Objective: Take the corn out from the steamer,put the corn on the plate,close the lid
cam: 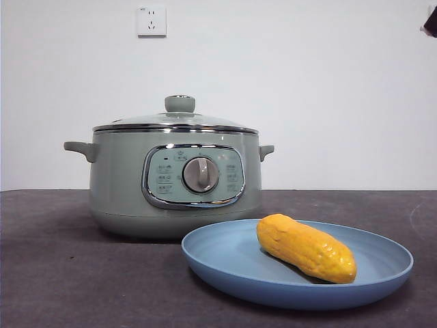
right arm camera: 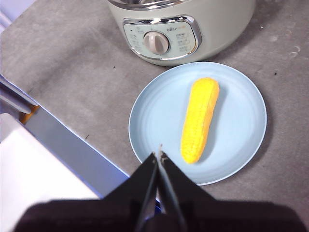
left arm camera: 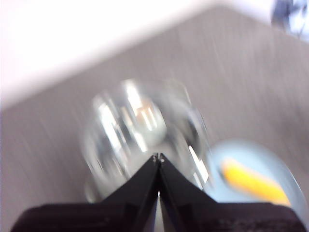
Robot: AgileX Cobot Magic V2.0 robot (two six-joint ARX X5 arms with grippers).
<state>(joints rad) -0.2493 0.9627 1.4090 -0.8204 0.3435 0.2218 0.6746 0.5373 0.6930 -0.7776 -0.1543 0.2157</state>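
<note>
the stubby yellow-orange corn cob (cam: 306, 247) lies on the wide matte blue plate (cam: 225, 268) just in front of the round sage-green steamer pot (cam: 123, 184), its long axis slanting away from the pot. the domed glass lid with its green knob (cam: 179, 104) sits on the pot, so the task looks complete. the right gripper (right arm camera: 159, 154) hangs above the plate's edge farthest from the pot, jaws together, empty. the left gripper (left arm camera: 158, 157), jaws pressed together too, hovers above the lid, though that view is blurred.
</note>
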